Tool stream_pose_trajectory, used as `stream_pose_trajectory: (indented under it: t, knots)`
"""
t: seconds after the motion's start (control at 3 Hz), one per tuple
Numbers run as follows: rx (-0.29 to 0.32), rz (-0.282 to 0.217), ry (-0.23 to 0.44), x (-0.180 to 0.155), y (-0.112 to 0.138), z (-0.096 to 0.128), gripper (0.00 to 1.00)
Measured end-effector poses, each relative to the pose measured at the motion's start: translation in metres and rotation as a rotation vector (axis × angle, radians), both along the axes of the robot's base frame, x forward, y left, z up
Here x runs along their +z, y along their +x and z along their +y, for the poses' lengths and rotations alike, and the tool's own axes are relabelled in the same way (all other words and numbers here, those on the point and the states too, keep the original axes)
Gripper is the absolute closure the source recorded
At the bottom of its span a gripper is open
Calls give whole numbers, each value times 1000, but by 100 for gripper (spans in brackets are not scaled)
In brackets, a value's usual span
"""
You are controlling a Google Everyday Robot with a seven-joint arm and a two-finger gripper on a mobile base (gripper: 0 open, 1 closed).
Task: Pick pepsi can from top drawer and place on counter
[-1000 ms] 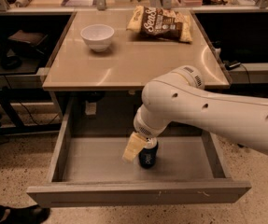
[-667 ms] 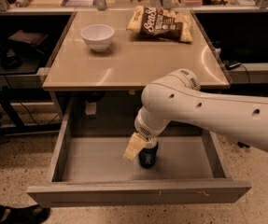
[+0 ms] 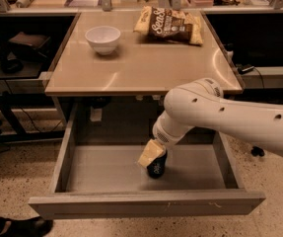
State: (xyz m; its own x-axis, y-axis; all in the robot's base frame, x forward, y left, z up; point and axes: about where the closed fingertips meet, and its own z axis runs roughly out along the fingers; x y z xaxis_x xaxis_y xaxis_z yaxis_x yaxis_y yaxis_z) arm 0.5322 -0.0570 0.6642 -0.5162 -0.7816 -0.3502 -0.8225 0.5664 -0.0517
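Little has moved since the earlier frames: the white arm (image 3: 229,115) has shifted a touch to the right as seen in the camera view, and the pincer (image 3: 154,158) sits in nearly the same spot, while the pepsi can (image 3: 157,170) has not left its place. The arm enters from the right edge and runs leftward and slightly up to a rounded elbow that stands above the pincer, just in front of the worktop's (image 3: 146,70) front edge. From there the wrist bends sharply down and back toward the left, so the pincer points down into the open top drawer (image 3: 146,202). The pincer's cream-coloured tip lies against the upper left of the can and covers its top. Whether it is pinching the can or only resting at it cannot be told. The can stands upright on the drawer's grey floor directly under the pincer, right of the drawer's middle and nearer the front panel than the back. Up beyond the pincer, on the worktop, a white bowl (image 3: 103,38) sits well off to the left and a brown-and-yellow chip bag (image 3: 170,24) lies flat at the far edge, almost straight behind the pincer.
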Motion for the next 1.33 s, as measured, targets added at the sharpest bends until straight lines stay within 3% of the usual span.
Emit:
stream_pose_trajectory:
  t: [0.33,1.33]
  knots:
    - [0,0,0,0,0,0,19]
    - [0,-1,-1,0,0,0,89]
